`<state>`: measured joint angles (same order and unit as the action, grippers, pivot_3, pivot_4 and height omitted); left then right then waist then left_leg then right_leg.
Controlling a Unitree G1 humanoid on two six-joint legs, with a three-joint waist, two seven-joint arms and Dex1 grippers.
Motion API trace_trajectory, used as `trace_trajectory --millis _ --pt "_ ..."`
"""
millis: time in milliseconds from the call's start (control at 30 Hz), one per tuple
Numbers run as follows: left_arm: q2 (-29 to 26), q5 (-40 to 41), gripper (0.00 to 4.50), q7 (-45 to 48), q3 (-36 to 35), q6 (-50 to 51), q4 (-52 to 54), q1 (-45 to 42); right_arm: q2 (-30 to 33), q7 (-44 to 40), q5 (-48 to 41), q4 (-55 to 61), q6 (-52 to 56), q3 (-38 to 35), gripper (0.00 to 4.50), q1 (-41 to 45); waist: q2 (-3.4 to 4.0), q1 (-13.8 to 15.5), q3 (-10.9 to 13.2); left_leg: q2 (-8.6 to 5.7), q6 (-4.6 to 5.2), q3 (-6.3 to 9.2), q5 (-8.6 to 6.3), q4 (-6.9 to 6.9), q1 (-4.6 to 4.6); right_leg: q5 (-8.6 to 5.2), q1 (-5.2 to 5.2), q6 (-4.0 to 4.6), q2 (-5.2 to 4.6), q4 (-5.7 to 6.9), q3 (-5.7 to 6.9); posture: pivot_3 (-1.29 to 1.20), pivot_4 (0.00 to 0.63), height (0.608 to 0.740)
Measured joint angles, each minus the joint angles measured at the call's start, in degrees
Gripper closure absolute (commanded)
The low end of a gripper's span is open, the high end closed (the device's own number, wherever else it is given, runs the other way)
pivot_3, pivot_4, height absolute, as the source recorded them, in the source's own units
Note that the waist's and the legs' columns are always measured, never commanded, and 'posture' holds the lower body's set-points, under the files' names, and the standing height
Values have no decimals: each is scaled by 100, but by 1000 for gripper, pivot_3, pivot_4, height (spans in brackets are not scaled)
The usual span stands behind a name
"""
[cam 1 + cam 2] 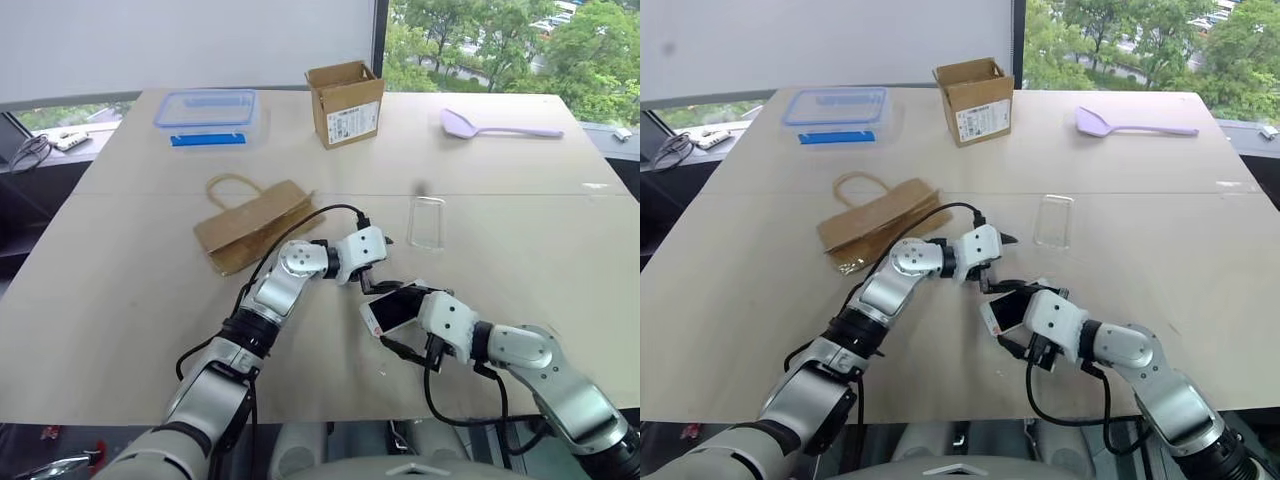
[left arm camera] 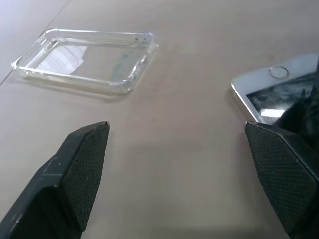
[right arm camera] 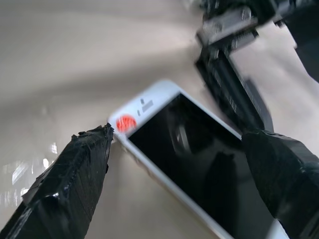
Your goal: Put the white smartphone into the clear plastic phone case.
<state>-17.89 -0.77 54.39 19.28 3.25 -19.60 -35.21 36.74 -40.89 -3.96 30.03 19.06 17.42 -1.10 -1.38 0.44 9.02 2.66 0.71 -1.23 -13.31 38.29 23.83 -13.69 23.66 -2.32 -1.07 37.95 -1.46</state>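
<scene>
Tan tabletop (image 1: 120, 290) bears white smartphone (image 1: 392, 310), black glass up.

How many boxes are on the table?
2. A clear plastic food box with a blue lid sits at the far left; an open brown cardboard box stands right of it, near the far edge's middle.

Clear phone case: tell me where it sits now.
The clear phone case lies flat on the table, right of the paper bag, just beyond the white smartphone.

left hand (image 1: 372, 280): fingers spread | right hand (image 1: 405, 300): fingers spread, arms converging
</scene>
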Motion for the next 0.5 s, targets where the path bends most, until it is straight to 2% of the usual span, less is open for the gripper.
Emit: trace_trajectory --millis 133,267,500 --pt "-352 341 40 72 -494 244 357 317 270 -330 -172 -4 83 -170 0 199 1 -101 0 7 0 4 0 -3 -5 0 0 1 6 4 1 0 150 740" --pt "-867 790 40 246 -864 752 1319 1073 606 -996 -424 -345 259 -235 0 856 2 -128 3 7 0 2 0 -4 -5 9 0 16 3 3 0 0 150 740" --pt "-1453 1533 40 331 -1272 1637 3130 2283 765 -2082 -360 -1431 296 285 0 2018 3 -77 7 7 0 2 0 -5 -3 2 1 31 -4 1 4 0 150 740"
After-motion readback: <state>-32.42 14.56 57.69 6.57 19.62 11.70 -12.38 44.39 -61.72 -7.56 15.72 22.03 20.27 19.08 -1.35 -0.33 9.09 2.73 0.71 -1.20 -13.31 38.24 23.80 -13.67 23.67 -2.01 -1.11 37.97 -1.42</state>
